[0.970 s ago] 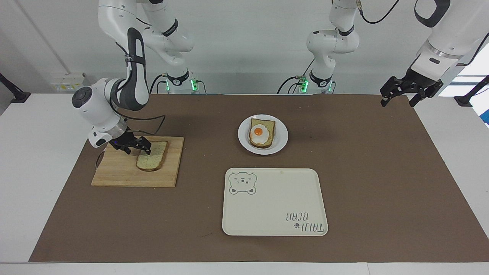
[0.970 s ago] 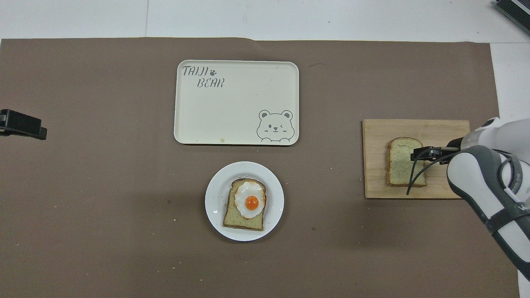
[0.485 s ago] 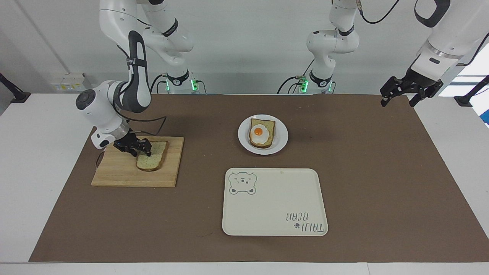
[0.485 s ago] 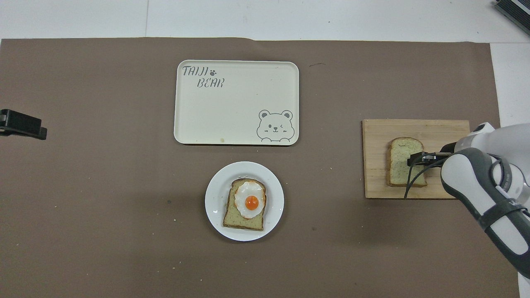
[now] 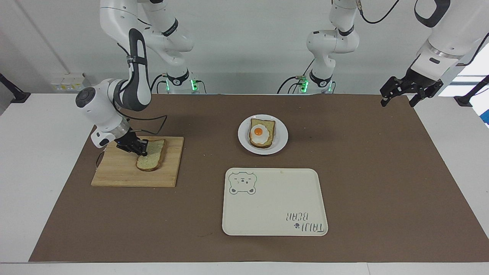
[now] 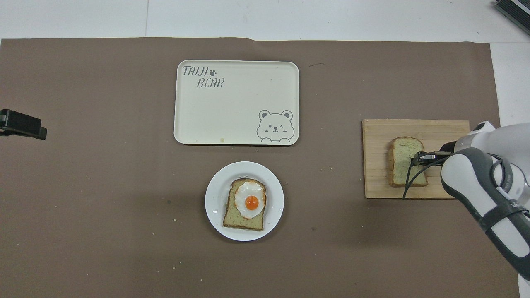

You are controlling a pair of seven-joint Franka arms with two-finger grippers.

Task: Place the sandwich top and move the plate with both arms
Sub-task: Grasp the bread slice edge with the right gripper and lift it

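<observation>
The sandwich top (image 5: 152, 158) (image 6: 405, 163), a speckled bread slice with a brown crust, lies on a wooden cutting board (image 5: 126, 172) (image 6: 377, 165) toward the right arm's end of the table. My right gripper (image 5: 142, 152) (image 6: 415, 156) is shut on the slice's edge, which is tipped up a little off the board. The white plate (image 5: 281, 133) (image 6: 217, 186) sits mid-table and carries a bread slice with a fried egg (image 5: 258, 132) (image 6: 250, 202). My left gripper (image 5: 399, 94) (image 6: 22, 124) waits open in the air over the left arm's end of the mat.
A cream tray (image 5: 275, 202) (image 6: 236, 103) with a bear drawing lies farther from the robots than the plate. A brown mat (image 5: 363, 172) covers the table. Two smaller white arms with green lights (image 5: 179, 82) stand at the robots' edge.
The right gripper has shut on the sandwich top's edge and tilted that edge up off the board. The left arm has not moved.
</observation>
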